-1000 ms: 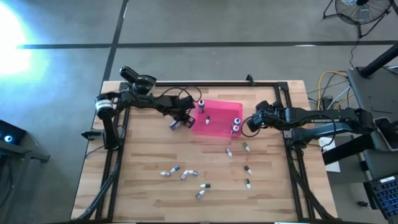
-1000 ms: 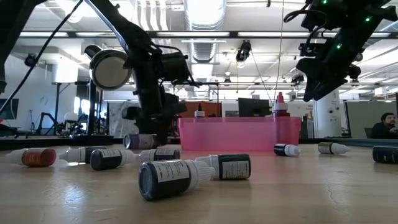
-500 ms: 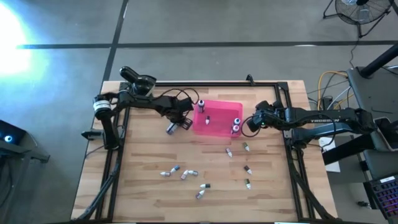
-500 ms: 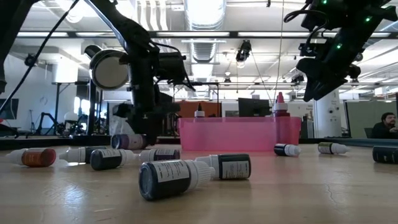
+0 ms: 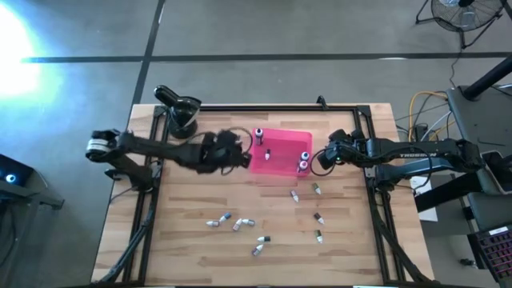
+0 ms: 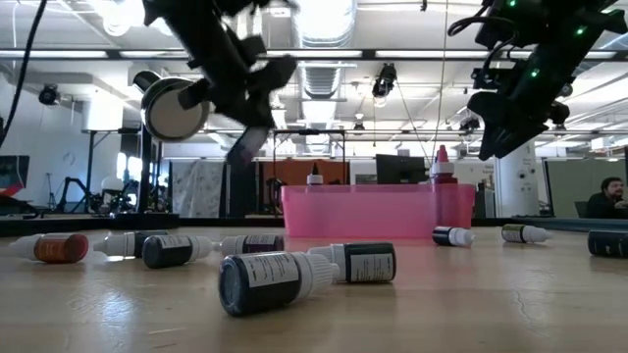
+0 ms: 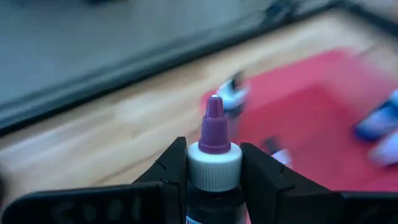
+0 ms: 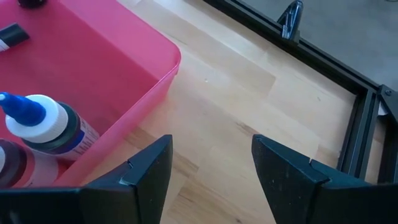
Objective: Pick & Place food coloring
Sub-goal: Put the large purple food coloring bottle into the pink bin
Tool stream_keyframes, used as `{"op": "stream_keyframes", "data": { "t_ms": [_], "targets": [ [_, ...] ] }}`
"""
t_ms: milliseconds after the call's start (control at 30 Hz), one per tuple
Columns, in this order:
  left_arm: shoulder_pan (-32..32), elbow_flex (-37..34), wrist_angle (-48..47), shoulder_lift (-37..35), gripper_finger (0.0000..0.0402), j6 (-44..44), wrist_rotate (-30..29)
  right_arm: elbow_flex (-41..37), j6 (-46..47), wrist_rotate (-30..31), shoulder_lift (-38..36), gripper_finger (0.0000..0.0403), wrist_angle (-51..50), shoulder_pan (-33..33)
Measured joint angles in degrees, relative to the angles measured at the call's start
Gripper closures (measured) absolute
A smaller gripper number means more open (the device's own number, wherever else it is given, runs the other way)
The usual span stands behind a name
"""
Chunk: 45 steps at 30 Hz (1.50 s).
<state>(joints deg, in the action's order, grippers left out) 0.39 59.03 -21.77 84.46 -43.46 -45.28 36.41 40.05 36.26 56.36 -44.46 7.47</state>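
My left gripper (image 5: 237, 153) hangs in the air by the left edge of the pink tray (image 5: 285, 136), shut on a small dark dropper bottle with a white collar and purple cap (image 7: 214, 127). In the low view it is raised well above the table (image 6: 245, 145). My right gripper (image 5: 322, 158) is open and empty beside the tray's right edge (image 8: 163, 74). Several bottles stand in the tray, among them a blue-capped one (image 8: 43, 124). Several more lie on their sides on the table (image 5: 232, 222), (image 6: 265, 279). My left gripper pinches the bottle between its two fingers, one on each side of the white collar and the dark body below it (image 7: 194, 167). The cap points away from the gripper, along the fingers. The bottle is lifted clear of the table.
Loose bottles lie at the table's near middle (image 5: 260, 244) and near right (image 5: 318, 216), in front of the tray. A black frame rail (image 5: 272, 107) runs along the table's far edge and sides. A person sits in the room at the far right (image 6: 610, 196).
My left gripper has drawn the bottle a little toward the table's left beside the tray, then risen and tipped. The bottle is now lifted clear of the table and close to the tray's left edge. The left arm has risen.
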Motion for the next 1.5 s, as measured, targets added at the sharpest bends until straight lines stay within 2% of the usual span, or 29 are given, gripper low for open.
{"op": "stream_keyframes", "data": {
  "t_ms": [67,200,333,533,867,1100,1500],
  "targets": [
    [-3.08,-2.57,10.22,-0.67,0.0325,3.54,-2.61,-0.01,-0.01,0.12,0.00,0.0189,0.09,0.09],
    [-5.43,-7.25,35.60,-0.17,0.0325,12.78,-3.00,-0.01,-0.13,0.28,0.00,0.0189,0.15,0.08],
    [-4.27,-9.59,49.03,2.99,0.0324,20.91,-2.51,-0.01,-0.13,-0.26,0.00,0.0189,0.13,0.08],
    [-1.29,-8.80,50.89,8.74,0.0323,20.78,4.03,-0.01,-0.15,-1.86,-0.01,0.0189,-0.10,0.08],
    [-0.65,-6.86,54.12,18.96,0.0316,20.30,4.25,-0.01,-0.17,-2.95,-0.02,0.0189,-0.31,0.05],
    [-0.66,-7.69,53.89,19.73,0.0293,18.71,3.98,-0.01,-0.17,-3.31,-0.02,0.0189,-0.44,0.05],
    [-1.74,-9.68,51.96,18.82,0.0290,14.81,4.31,-0.01,-0.17,-3.31,-0.02,0.0189,-0.53,0.08]
  ]
}}
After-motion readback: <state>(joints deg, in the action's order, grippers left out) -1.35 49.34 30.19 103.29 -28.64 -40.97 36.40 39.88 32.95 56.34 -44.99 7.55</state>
